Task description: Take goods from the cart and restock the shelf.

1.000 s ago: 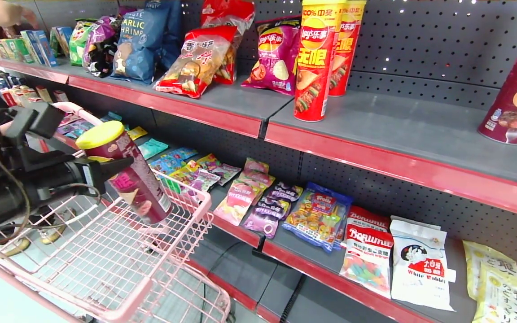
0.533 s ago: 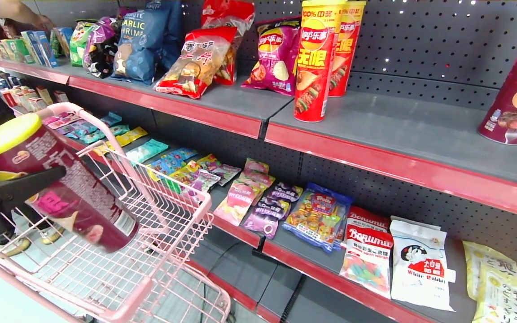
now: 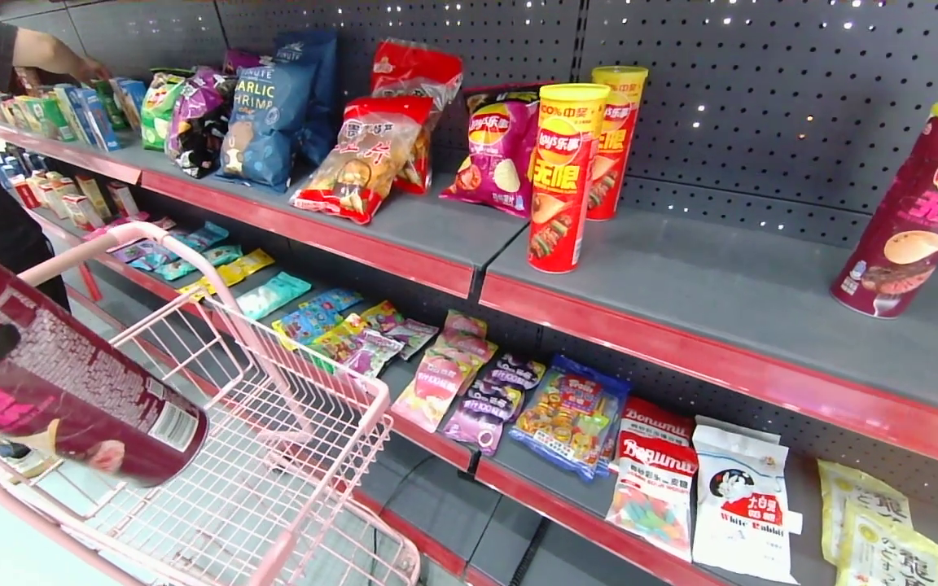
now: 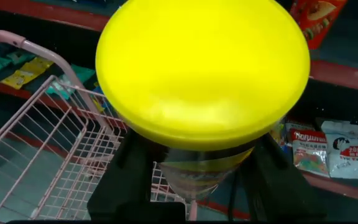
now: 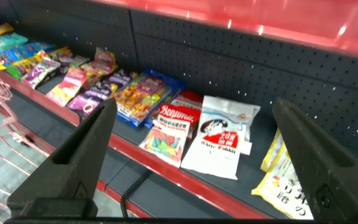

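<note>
A grey, red-edged shelf (image 3: 681,277) rises ahead and right of the left claw (image 4: 197,177), with a wide grey stretch between its red cans (image 3: 558,187) and maroon tube (image 3: 909,220), the pink cart (image 3: 375,395) just below that claw, which clamps a yellow-lidded chip can (image 3: 70,391) tilted over the cart, while the right claw (image 5: 194,106) gapes wide, seemingly empty.

Apparently maroon can (image 3: 70,399), yellow lid (image 4: 202,68), pink cart (image 3: 378,397)
</note>
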You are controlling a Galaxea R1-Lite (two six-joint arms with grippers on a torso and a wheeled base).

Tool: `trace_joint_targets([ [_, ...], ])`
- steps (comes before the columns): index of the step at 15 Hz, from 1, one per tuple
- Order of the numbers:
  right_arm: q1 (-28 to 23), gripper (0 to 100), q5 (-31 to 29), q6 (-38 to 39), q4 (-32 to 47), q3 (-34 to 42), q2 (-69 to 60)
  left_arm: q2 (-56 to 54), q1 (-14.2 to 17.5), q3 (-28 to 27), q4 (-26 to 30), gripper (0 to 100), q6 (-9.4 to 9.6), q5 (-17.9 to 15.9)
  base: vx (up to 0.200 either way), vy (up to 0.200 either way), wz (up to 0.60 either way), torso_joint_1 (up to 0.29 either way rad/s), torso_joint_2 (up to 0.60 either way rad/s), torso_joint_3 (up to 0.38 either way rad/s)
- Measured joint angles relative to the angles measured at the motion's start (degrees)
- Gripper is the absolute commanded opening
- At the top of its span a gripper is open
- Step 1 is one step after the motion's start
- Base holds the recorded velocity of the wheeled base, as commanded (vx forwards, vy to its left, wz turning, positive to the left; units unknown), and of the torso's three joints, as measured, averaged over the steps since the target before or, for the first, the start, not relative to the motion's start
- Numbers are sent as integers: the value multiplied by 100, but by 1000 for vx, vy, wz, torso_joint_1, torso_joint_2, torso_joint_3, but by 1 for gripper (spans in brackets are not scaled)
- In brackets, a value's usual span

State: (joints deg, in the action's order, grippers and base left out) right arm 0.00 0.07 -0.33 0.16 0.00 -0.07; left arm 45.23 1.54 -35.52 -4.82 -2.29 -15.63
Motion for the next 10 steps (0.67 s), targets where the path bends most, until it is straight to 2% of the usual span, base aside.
trace_joint_targets([
  [7,0,100,-2,11,-2,0,0,-546,0,636,0,0,6,-5,0,0,0,230,-565,-339],
  [9,0,100,-7,12,2,-2,0,-678,0,713,-7,0,51,-10,0,0,0,66,-156,-83],
  [10,0,100,-7,12,2,-2,0,-723,0,733,2,0,62,-11,0,0,-600,27,-41,-27],
])
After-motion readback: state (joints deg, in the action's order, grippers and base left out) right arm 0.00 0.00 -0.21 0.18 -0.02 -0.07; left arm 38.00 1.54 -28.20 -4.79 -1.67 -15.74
